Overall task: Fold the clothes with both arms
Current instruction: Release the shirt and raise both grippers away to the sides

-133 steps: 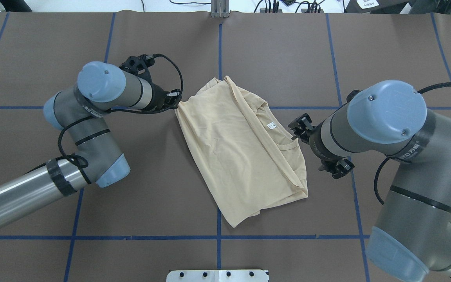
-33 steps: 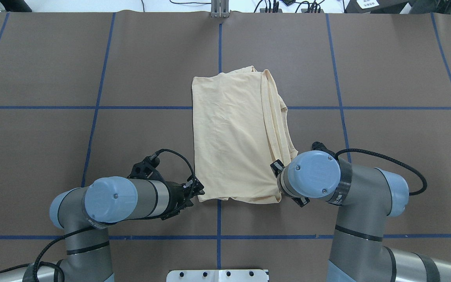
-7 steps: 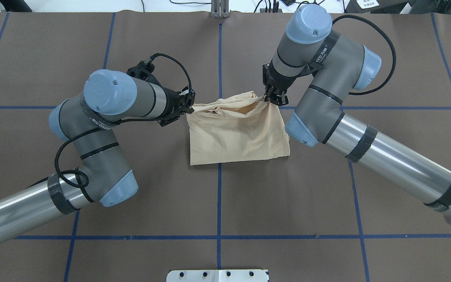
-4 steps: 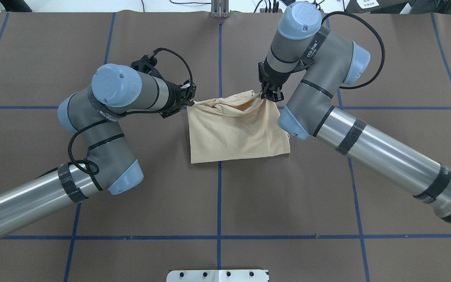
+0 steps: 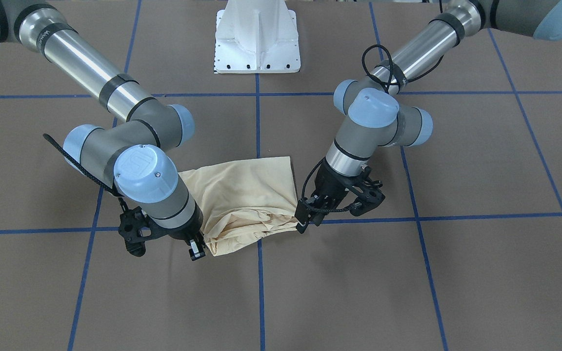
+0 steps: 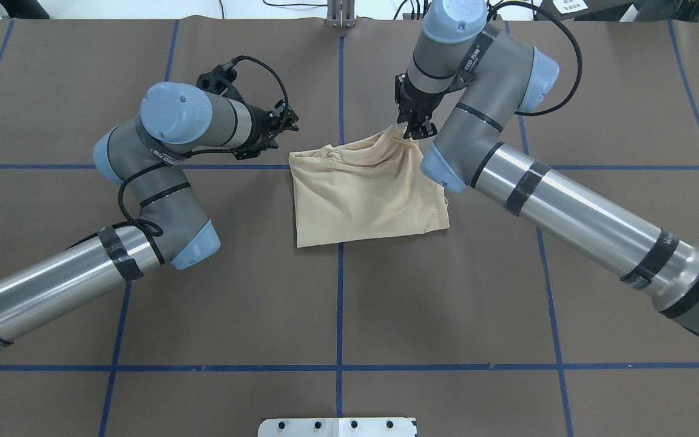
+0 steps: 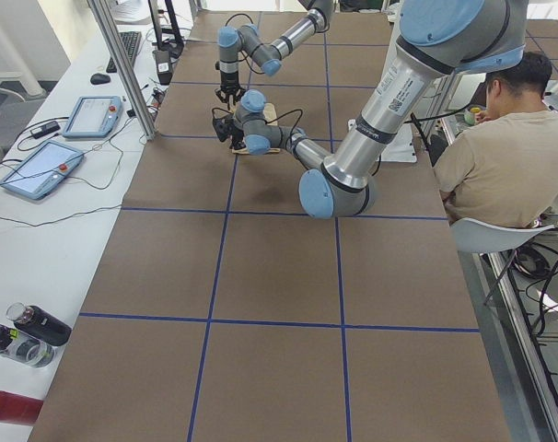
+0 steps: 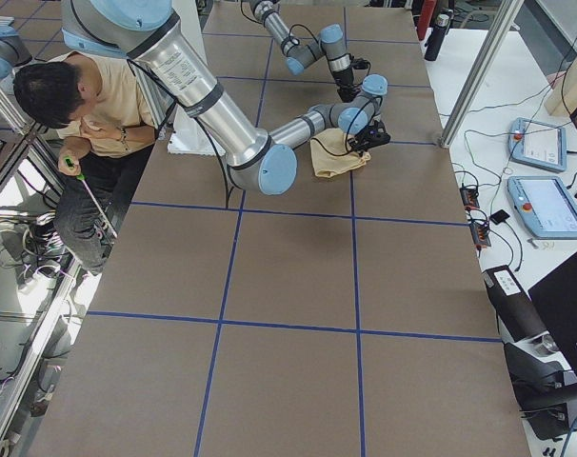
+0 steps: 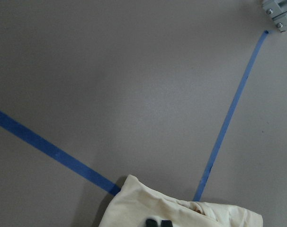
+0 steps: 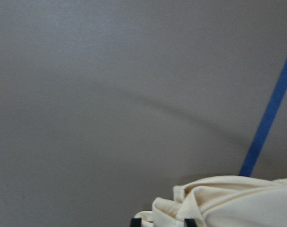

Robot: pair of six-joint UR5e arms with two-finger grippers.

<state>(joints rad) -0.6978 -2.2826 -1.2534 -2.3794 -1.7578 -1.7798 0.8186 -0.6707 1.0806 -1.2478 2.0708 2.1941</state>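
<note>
Right tool (image 6: 417,131): starting to open at the far right corner of the T-shirt (image 6: 368,194), with cloth bunched between the jaws (the wrist view shows this best). The corner looks lifted a little off the surface (image 6: 446,291).
Left tool (image 6: 289,121): jaws slightly apart with nothing in them. It is clear of the cloth, just outside the far left corner.
T-shirt: lies between the two tools and runs from them toward the robot. It is a squat folded rectangle, flat except for the edge from the right tool across to the left tool, which is puckered and ridged.
Step in hand (judgement): laying down the folded-over layer. The right corner is not yet set down.
To do it well: keep the right tool low until the corner rests level with the left corner. Open fully only once the cloth is supported, then lift vertically.
Risk: thin fabric may cling to a pad and drag, and a sideways exit would skew the edge.
Reference: the blue tape line (image 6: 339,291) running under the shirt gives a check for squareness.
</note>
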